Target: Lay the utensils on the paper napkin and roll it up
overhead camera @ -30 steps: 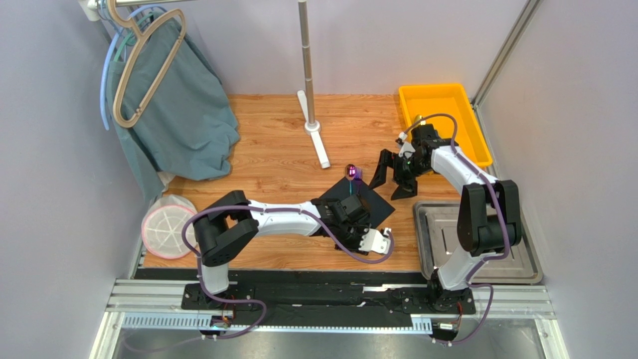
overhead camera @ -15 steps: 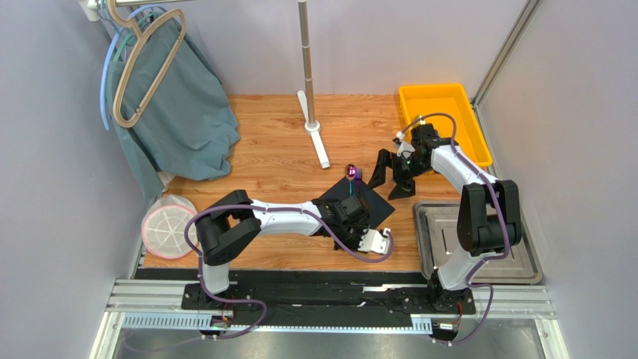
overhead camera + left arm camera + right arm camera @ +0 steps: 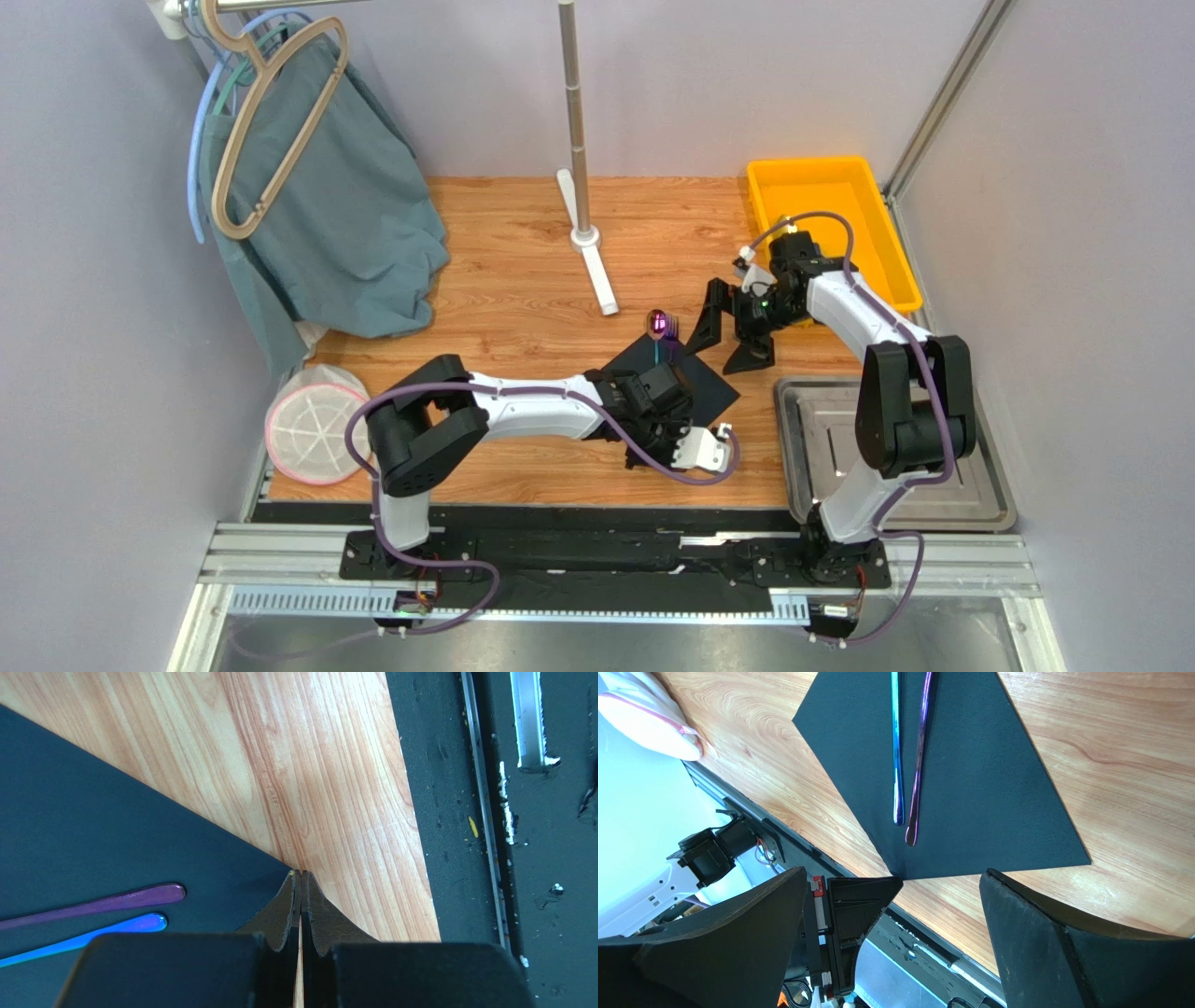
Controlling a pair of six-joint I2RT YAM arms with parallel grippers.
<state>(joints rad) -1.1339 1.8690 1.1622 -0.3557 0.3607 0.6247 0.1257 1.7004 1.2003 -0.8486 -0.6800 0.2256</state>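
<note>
Thin matte black square paper napkin (image 3: 706, 387) lying flat on the wooden tabletop (image 3: 519, 301) at centre frame, bearing two slim iridescent metal utensils, one blue (image 3: 897, 749) and one purple (image 3: 919, 756). The left gripper (image 3: 300, 882) has its jaws pressed together at the napkin's near corner. The right gripper (image 3: 730, 332), jaws wide apart and empty, sits just upper right of the napkin.

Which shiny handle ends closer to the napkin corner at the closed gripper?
The purple handle; its tip lies nearer that paper napkin corner than the blue handle.
</note>
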